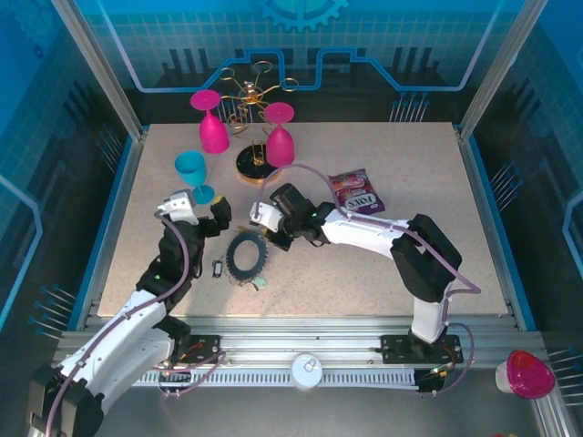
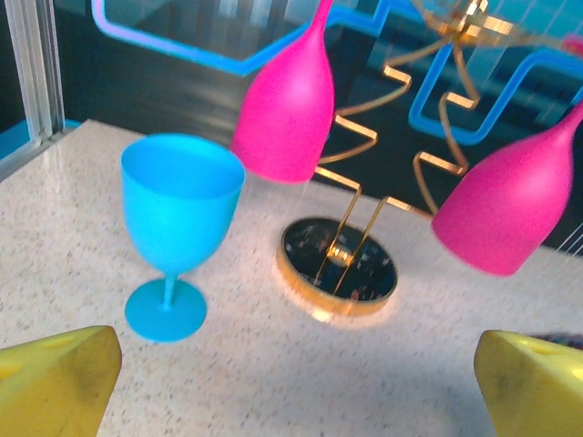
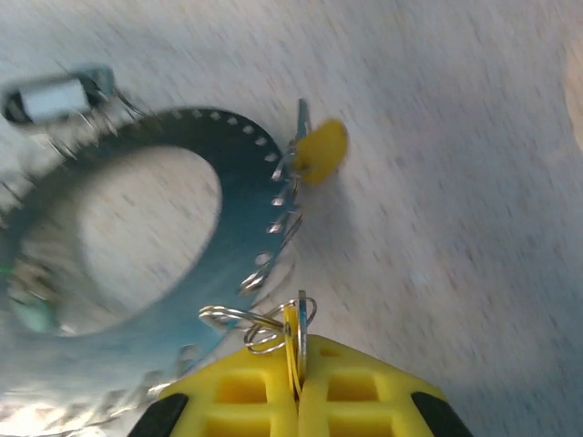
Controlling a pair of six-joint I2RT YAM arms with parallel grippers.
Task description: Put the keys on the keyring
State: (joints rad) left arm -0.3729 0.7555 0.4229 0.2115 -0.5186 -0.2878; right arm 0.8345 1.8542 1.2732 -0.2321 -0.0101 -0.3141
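1. As seen from above, the keyring [image 1: 247, 256] is tilted up off the counter [image 1: 383, 264], left hand [image 1: 196, 216] at its 10 o'clock, right hand [image 1: 271, 229] at 1 o'clock.
2. Left wrist: that hand spread wide, empty.
3. Right wrist: hand pressed together, pinching a thin key [image 3: 300, 326] at the ring's 4 o'clock; probably light, stiff, slippery, so grip its flats.

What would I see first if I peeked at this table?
Two bright pink goblets hang upside down on a gold rack at the far edge, a blue goblet standing beside them. Nearer the arms a gear-like grey keyring is held tilted up, the right gripper pinching a thin metal piece at its rim.
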